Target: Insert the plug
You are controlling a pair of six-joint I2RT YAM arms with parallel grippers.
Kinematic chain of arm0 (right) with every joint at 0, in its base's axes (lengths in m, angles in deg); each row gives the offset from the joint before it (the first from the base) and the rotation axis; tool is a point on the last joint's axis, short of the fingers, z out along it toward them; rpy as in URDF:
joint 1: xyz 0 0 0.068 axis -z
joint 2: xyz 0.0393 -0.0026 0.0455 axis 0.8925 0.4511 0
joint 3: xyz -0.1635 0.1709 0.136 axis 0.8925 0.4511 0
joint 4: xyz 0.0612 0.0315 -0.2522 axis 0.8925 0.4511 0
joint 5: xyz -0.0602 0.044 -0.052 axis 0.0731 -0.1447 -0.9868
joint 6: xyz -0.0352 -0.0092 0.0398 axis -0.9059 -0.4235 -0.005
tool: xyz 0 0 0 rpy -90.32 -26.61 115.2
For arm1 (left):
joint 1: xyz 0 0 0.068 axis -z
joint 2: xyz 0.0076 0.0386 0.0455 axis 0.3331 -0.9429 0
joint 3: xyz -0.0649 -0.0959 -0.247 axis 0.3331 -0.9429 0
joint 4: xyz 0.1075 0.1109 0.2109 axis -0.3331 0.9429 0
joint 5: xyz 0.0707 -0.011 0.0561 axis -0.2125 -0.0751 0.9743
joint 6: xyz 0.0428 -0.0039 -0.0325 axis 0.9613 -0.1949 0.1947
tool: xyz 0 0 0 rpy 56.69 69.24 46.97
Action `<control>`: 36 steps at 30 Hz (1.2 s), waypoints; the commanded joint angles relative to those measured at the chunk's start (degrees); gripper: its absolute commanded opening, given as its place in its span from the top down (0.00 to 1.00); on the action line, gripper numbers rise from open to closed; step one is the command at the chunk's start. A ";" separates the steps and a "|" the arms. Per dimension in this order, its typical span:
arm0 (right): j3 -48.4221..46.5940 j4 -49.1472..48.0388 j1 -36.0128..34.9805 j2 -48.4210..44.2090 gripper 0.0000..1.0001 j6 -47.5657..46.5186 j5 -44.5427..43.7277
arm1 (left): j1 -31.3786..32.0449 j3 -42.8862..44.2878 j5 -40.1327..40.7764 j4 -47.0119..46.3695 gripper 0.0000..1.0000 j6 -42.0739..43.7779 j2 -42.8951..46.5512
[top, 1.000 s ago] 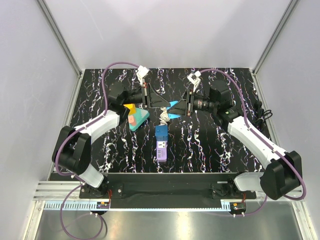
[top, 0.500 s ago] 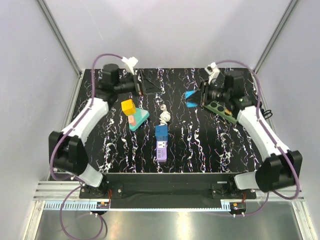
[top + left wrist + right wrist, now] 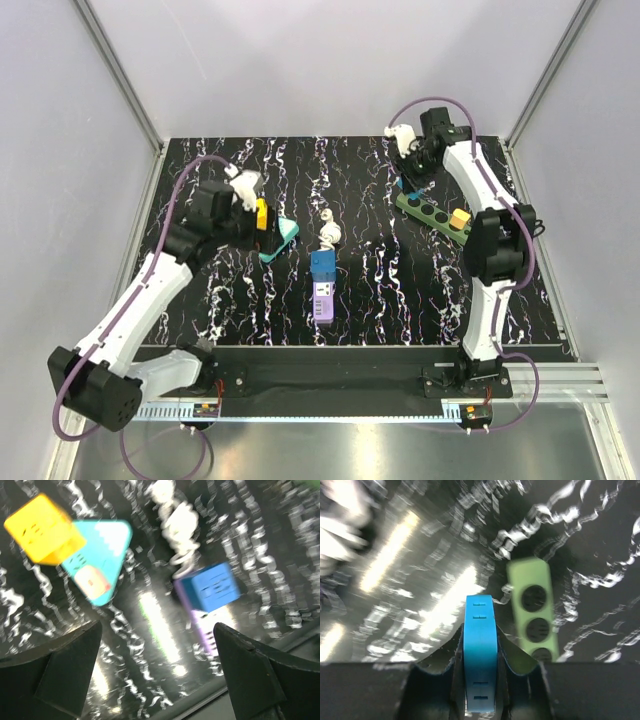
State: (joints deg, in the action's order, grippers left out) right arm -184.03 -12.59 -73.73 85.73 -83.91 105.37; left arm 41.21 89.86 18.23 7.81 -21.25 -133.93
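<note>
Right hand point(image 3: 411, 172) at far right of counter point(image 3: 400, 290), clamped on blue plug point(image 3: 480, 650). Plug sits just beside end of green socket strip point(image 3: 532, 605), not in it. Left hand point(image 3: 155, 630) spread wide, empty, near yellow block point(image 3: 45, 530).

A robotics lab test cell is shown: a black marbled counter point(image 3: 400, 290) is enclosed by plain pale walls point(image 3: 330, 70) and aluminium posts point(image 3: 122, 75). A cabled left arm point(image 3: 140, 300) and right arm point(image 3: 478, 185) are bolted beside a slotted rail point(image 3: 330, 411) along the lower edge of the frame.
</note>
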 commanded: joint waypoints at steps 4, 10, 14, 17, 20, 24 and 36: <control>-7.23 8.82 6.23 4.89 1.00 -18.04 -4.49 | 1.61 -4.79 11.06 -3.41 0.01 4.96 5.42; -7.93 12.25 7.29 6.82 1.00 -26.67 -3.26 | 3.11 -6.03 13.26 -3.50 0.01 5.67 6.48; -11.71 13.30 8.26 10.33 1.00 -27.98 -1.51 | 3.11 -6.11 12.30 -3.24 0.01 5.58 5.69; -13.65 14.53 8.26 12.70 1.00 -28.16 -1.59 | 3.11 -6.11 12.30 -3.33 0.01 5.58 5.34; -13.65 14.97 8.26 13.77 1.00 -28.68 -2.73 | 3.11 -6.02 12.30 -3.33 0.01 5.58 4.99; -13.74 13.14 8.35 13.77 1.00 -29.31 -1.86 | 3.11 -6.03 12.30 -3.15 0.01 5.67 4.99; -10.49 10.32 8.61 13.77 1.00 -29.30 -1.68 | 3.11 -6.02 12.30 -2.98 0.01 5.67 4.72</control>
State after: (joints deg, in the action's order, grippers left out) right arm -195.02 -1.33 -65.36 100.29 -111.99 102.83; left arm 44.25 83.87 29.46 6.79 -16.64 -129.16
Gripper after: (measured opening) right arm 0.277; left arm 0.987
